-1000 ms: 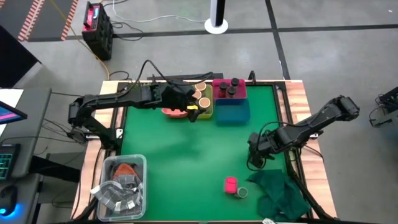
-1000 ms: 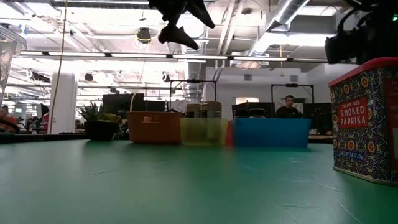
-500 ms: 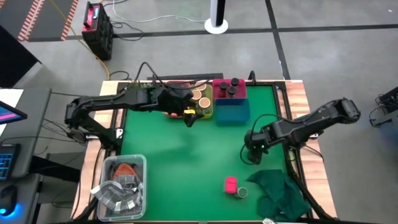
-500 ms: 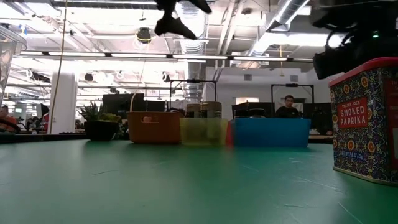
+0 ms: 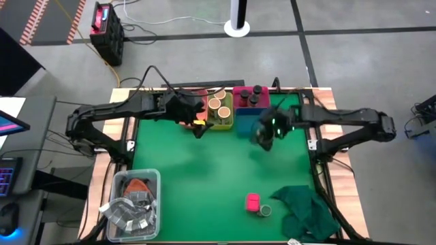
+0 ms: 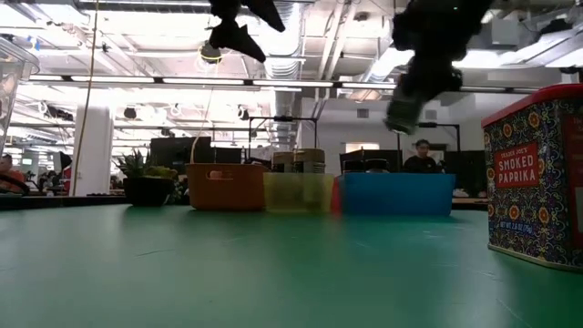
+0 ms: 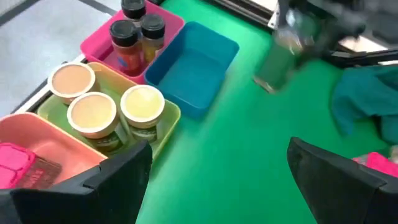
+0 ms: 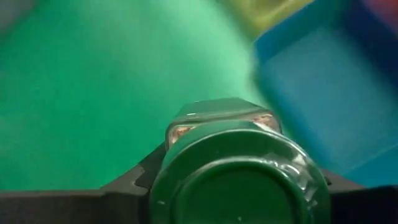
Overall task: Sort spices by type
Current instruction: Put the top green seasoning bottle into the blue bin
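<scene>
My right gripper (image 5: pixel 266 131) is shut on a green-capped jar (image 8: pixel 219 121) and hangs in the air by the near right corner of the blue bin (image 5: pixel 254 121). My left gripper (image 7: pixel 217 174) is open, above the table in front of the orange bin (image 7: pixel 37 134) and the yellow-green bin (image 7: pixel 163 127). Three tan-topped jars (image 7: pixel 93 113) stand in the yellow-green bin. Dark-capped jars (image 7: pixel 134 31) stand in the pink bin, and a pink cube box (image 7: pixel 15 158) lies in the orange bin. Another pink box (image 5: pixel 253 201) and a green-capped jar (image 5: pixel 265 211) stand on the table near the front. My right gripper holds the green-capped jar at its cap end (image 8: pixel 239 186), pinched between the two fingers (image 8: pixel 140 177), one on each side. The jar is lifted clear of the table and hangs tilted below the gripper (image 6: pixel 407 96), its base pointing down and away.
The blue bin (image 7: pixel 196 68) holds nothing. A dark green cloth (image 5: pixel 306 211) lies crumpled at the near right corner. A clear container (image 5: pixel 133 203) sits at the near left. A paprika tin (image 6: pixel 537 178) stands close to the low camera. Bare green mat fills the middle.
My right gripper has swung from the table's right middle toward the far edge and leftward, up to the blue bin. My left gripper has drawn back a little toward the table's left, staying in front of the bins.
</scene>
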Tool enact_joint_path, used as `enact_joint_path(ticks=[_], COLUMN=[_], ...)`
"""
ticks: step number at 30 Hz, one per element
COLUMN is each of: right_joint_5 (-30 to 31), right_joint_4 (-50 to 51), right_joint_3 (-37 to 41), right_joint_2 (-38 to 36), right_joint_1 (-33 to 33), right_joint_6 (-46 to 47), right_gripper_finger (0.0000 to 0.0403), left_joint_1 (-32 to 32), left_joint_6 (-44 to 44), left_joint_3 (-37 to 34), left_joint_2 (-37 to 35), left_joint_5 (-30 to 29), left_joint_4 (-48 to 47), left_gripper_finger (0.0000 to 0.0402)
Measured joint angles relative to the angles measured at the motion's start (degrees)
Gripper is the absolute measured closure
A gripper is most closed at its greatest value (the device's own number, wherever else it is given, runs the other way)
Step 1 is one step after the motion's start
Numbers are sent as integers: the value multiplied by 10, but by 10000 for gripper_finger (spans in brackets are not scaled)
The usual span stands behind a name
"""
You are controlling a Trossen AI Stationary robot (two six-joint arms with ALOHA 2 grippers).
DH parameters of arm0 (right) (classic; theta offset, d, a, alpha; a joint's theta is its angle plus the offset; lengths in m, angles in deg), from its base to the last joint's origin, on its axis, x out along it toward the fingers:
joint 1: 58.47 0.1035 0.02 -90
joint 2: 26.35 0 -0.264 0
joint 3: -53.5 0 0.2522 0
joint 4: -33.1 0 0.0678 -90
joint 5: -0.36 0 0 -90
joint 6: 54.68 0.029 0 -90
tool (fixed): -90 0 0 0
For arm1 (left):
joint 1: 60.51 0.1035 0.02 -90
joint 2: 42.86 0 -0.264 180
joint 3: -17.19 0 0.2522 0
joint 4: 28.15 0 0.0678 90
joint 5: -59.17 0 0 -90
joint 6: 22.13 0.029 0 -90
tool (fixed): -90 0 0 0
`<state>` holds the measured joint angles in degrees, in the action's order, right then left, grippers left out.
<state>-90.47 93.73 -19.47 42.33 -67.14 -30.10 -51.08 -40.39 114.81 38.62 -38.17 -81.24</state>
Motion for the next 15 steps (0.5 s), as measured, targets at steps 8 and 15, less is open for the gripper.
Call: enact_joint_path(ticks=[8, 15], right_joint_5=[23, 23], right_joint_4=[-10, -6], right_joint_3=[-51, -97], right_joint_2=[85, 211], right_joint_1=[-134, -173], right_joint_6=[-30, -32], right_gripper_finger=[178, 175], left_joint_1=[6, 11], left_joint_6=[31, 33], left_joint_3=[-36, -70], left_joint_2=[2, 2], left_joint_5=[-2, 5], left_joint_4=[14, 2], left_gripper_finger=[45, 45])
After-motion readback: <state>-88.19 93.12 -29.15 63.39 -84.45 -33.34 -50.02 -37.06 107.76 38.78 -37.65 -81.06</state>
